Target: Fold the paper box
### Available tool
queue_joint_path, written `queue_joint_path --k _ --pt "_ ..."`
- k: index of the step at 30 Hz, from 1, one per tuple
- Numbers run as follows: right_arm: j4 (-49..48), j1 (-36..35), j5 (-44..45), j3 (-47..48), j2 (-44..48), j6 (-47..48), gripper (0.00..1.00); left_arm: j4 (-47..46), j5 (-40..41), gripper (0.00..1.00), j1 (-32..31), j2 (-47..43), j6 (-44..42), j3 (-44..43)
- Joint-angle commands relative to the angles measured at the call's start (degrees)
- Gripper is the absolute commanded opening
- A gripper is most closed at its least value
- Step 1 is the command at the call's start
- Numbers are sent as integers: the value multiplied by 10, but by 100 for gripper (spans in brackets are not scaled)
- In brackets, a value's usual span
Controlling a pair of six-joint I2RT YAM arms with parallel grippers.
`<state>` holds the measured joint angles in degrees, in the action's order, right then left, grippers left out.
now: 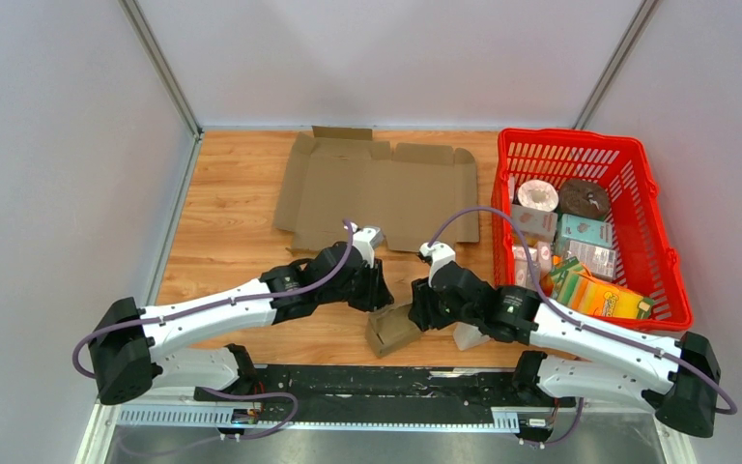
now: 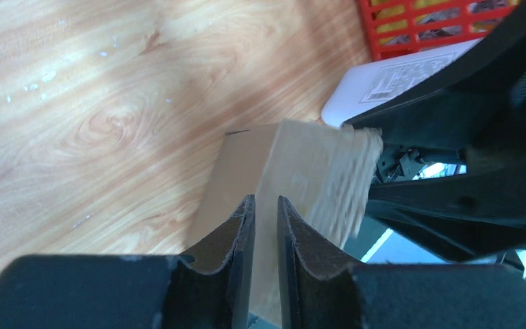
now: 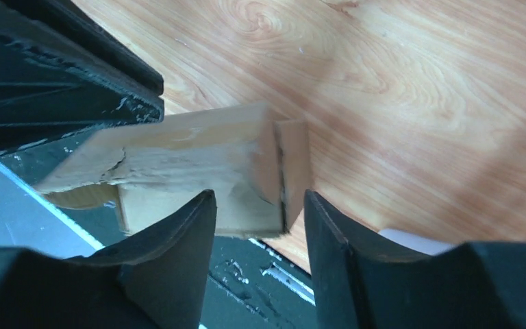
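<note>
Close to the arm bases, the small brown cardboard box (image 1: 391, 329) lies on the wooden tabletop (image 1: 222, 242) near its front edge, with both arms converging on it from either side. The left gripper (image 2: 265, 202) has its fingers drawn almost together, with only a cardboard-thick slit between them. I judge it to be pinching one thin wall of the box so the piece stays anchored. The right gripper (image 3: 259, 199) has its fingers spread wide and straddles the box's end, where a short flap meets the longer panel. It is not yet squeezing, and seems placed to push that flap over. Just beside the box, under the right arm, lies a flat white packet (image 1: 469, 336) that plays no part. Further back, a large flat sheet of unfolded brown cardboard (image 1: 377, 188) lies untouched against the rear wall. To its right, a red plastic basket (image 1: 565, 135) holds assorted groceries, well apart from the work.
</note>
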<state>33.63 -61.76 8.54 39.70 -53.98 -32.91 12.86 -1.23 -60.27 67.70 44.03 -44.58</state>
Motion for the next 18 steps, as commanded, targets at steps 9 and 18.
queue_joint_path --k 9,18 --pt "115 -10 -21 23 85 -41 58 -30 10 25 -27 1 21 -9" --pt "46 -99 -4 -22 54 -66 9 -30 15 24 -42 13 32 -18"
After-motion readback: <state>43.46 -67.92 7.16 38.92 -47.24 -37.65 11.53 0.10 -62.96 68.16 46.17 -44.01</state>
